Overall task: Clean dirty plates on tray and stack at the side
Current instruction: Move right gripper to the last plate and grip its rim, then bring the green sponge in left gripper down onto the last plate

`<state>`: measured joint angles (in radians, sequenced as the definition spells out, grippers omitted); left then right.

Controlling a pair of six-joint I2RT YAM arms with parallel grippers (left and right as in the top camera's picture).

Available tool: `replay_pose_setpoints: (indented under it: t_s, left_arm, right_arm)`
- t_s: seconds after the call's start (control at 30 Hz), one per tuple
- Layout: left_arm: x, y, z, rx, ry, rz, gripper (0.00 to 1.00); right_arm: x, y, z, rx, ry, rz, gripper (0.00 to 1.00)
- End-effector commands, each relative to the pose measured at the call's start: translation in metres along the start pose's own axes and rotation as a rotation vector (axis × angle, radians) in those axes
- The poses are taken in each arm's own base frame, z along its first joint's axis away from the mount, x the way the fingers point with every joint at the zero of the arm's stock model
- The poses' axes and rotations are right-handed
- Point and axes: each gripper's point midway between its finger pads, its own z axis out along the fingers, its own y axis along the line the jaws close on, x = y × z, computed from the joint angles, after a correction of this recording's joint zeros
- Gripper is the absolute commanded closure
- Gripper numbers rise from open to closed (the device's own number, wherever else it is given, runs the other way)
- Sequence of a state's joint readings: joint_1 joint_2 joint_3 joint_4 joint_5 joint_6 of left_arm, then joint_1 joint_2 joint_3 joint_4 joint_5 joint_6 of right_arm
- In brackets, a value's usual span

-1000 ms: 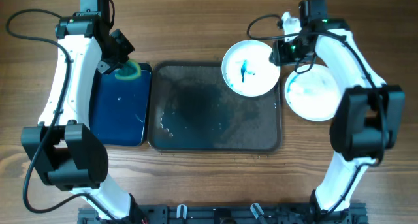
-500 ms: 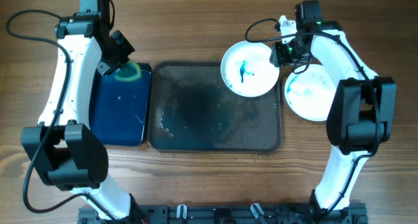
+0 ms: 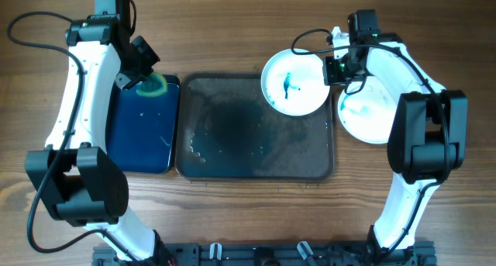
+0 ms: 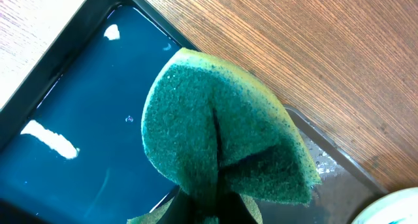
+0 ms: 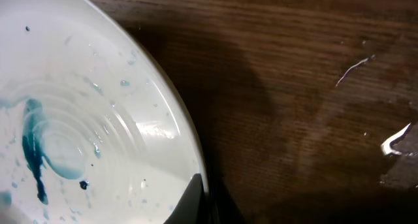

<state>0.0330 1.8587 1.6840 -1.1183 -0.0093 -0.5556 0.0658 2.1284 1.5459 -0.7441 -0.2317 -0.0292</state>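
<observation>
A white plate (image 3: 294, 82) with a teal streak lies over the far right corner of the dark grey tray (image 3: 256, 153). My right gripper (image 3: 332, 70) is shut on its right rim; the right wrist view shows that plate (image 5: 85, 132) with one dark finger (image 5: 189, 201) on its inner face, pinching the edge. Another plate (image 3: 370, 111), with faint teal smears, sits on the table to the right of the tray. My left gripper (image 3: 143, 74) is shut on a folded green sponge (image 4: 222, 132) above the far end of a small blue tray (image 4: 85, 139).
The small blue tray (image 3: 143, 130) lies against the left side of the grey tray. Water drops and a wet film cover the grey tray's floor. Bare wooden table (image 5: 294, 87) lies behind the held plate, with wet marks at the right.
My right gripper has moved down to the plate's rim and closed on it. The plate has shifted slightly left. The left arm and sponge have not moved.
</observation>
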Motion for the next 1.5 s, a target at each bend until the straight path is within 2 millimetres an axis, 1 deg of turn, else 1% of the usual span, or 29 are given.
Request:
replay_pose_setpoints:
  t_s: [0.0,0.07,0.1,0.13,0.17,0.2,0.27,0.3,0.37,0.4,0.47,0.53,0.57,0.6,0.67,0.7,0.77,0.83,0.93,0.97,1.0,1.07,1.13,1.2,1.37,1.4,1.47]
  left_arm:
    - [-0.004,-0.001,-0.007,0.006,-0.024,0.003,0.96]
    - [-0.004,-0.001,-0.007,0.005,-0.023,0.003,0.96]
    - [-0.003,-0.001,-0.007,0.005,-0.022,0.004,0.96]
    - [-0.003,-0.002,-0.007,0.005,-0.022,0.005,0.96]
    - [-0.002,-0.002,-0.007,0.006,-0.021,0.006,0.96]
    - [-0.002,-0.003,-0.007,0.006,-0.021,0.008,0.96]
    - [0.0,-0.005,-0.007,0.006,-0.018,0.014,0.96]
    - [0.003,-0.006,-0.007,0.004,-0.013,0.02,0.96]
    - [0.008,-0.007,-0.005,-0.001,-0.001,0.031,0.96]
    - [0.014,-0.008,-0.003,-0.007,0.013,0.04,0.96]
    - [0.027,-0.011,0.004,-0.019,0.039,0.066,0.96]
    - [0.037,-0.015,0.009,-0.024,0.055,0.088,0.96]
    - [0.044,-0.017,0.012,-0.026,0.064,0.103,0.96]
    - [0.05,-0.02,0.015,-0.028,0.073,0.118,0.96]
    - [0.062,-0.027,0.021,-0.024,0.086,0.148,0.96]
    - [0.068,-0.031,0.024,-0.02,0.091,0.164,0.96]
    - [0.077,-0.036,0.029,-0.016,0.096,0.189,0.96]
    - [0.088,-0.041,0.033,-0.014,0.109,0.223,0.96]
    - [0.104,-0.054,0.034,0.047,0.149,0.345,0.96]
    - [0.106,-0.056,0.035,0.05,0.151,0.361,0.96]
    - [0.107,-0.057,0.035,0.055,0.153,0.379,0.96]
    - [0.11,-0.059,0.035,0.065,0.159,0.388,0.96]
    - [0.116,-0.065,0.033,0.114,0.187,0.435,0.96]
    - [0.118,-0.067,0.033,0.13,0.198,0.455,0.96]
    - [0.119,-0.067,0.034,0.129,0.201,0.455,0.96]
    - [0.121,-0.066,0.035,0.129,0.204,0.456,0.96]
    - [0.128,-0.065,0.041,0.131,0.22,0.461,0.96]
  right_arm:
    - [-0.001,0.016,-0.019,-0.042,-0.017,0.042,0.96]
    - [-0.003,0.029,-0.041,-0.048,-0.038,0.058,0.96]
    - [0.0,0.044,-0.054,-0.055,-0.04,0.051,0.96]
    - [0.004,0.055,-0.06,-0.061,-0.032,0.043,0.96]
    - [0.013,0.072,-0.063,-0.069,-0.006,0.038,0.96]
    - [0.022,0.086,-0.06,-0.074,0.028,0.044,0.96]
    - [0.038,0.105,-0.051,-0.06,0.088,0.084,0.96]
    - [0.047,0.112,-0.046,-0.047,0.114,0.121,0.96]
    - [0.062,0.121,-0.037,-0.017,0.147,0.211,0.96]
    - [0.072,0.13,-0.03,-0.014,0.165,0.232,0.96]
    - [0.086,0.141,-0.017,-0.015,0.182,0.217,0.96]
    - [0.093,0.147,-0.009,-0.022,0.188,0.16,0.96]
    - [0.093,0.15,-0.007,-0.027,0.187,0.115,0.96]
    - [0.092,0.152,-0.007,-0.034,0.18,0.075,0.91]
    - [0.088,0.154,-0.006,-0.044,0.161,0.04,0.74]
    - [0.087,0.154,-0.006,-0.045,0.158,0.039,0.7]
    - [0.089,0.156,-0.006,-0.058,0.17,0.042,0.66]
    - [0.097,0.155,-0.008,-0.053,0.203,0.079,0.67]
    - [0.109,0.151,-0.01,-0.029,0.254,0.131,0.67]
    - [0.112,0.151,-0.01,-0.023,0.263,0.147,0.68]
    - [0.115,0.15,-0.009,-0.025,0.272,0.155,0.73]
    - [0.12,0.15,-0.003,-0.033,0.278,0.156,0.77]
    - [0.128,0.147,0.009,-0.044,0.289,0.143,0.78]
    - [0.128,0.15,0.016,-0.077,0.28,0.092,0.79]
    - [0.116,0.156,0.022,-0.115,0.23,0.058,0.78]
    - [0.114,0.156,0.026,-0.117,0.224,0.057,0.81]
    - [0.113,0.157,0.029,-0.122,0.221,0.056,0.93]
